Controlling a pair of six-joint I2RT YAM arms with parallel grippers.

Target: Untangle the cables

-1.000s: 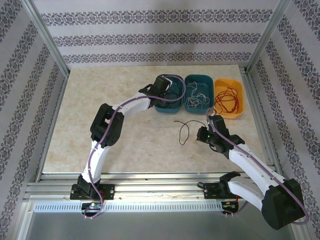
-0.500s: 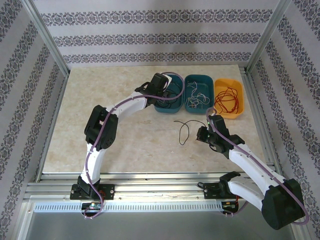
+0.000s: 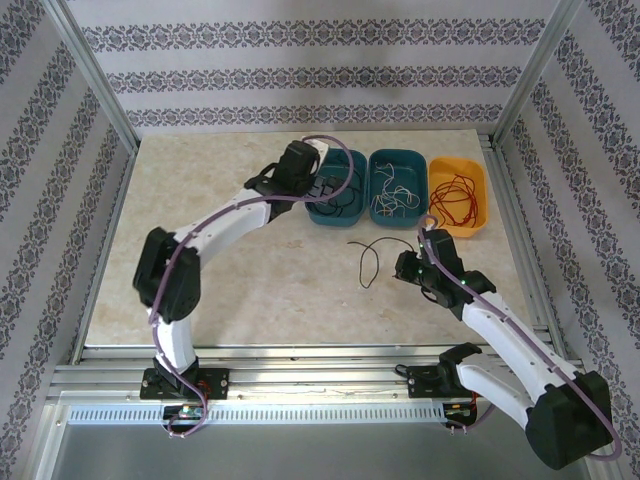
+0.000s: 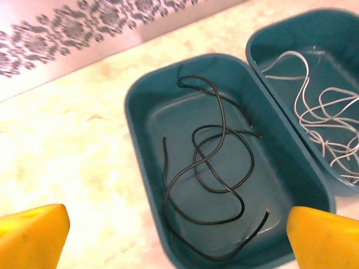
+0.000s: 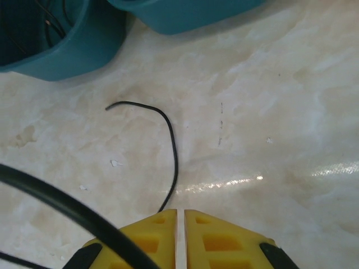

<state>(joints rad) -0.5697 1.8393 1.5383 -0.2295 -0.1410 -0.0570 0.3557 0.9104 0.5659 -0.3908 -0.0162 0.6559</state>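
Bench (image 3: 250, 290): pale marbled top carrying three trays in a row in the upper middle of the overhead view.
Left teal tray (image 4: 134, 120): holds looped black cables (image 4: 224, 120).
Middle teal tray (image 4: 280, 28): holds white cables (image 3: 398, 195).
Orange tray (image 3: 455, 166): rightmost, holds red cables (image 3: 455, 200).
Left gripper (image 4: 178, 238): above the left teal tray, fingers spread wide, holding nothing.
Right gripper (image 5: 180, 216): closed, low over the bench, right of centre.
Loose black cable (image 5: 174, 151): on bare bench below the trays, running up to the right gripper's fingertips; whether it is pinched cannot be told.
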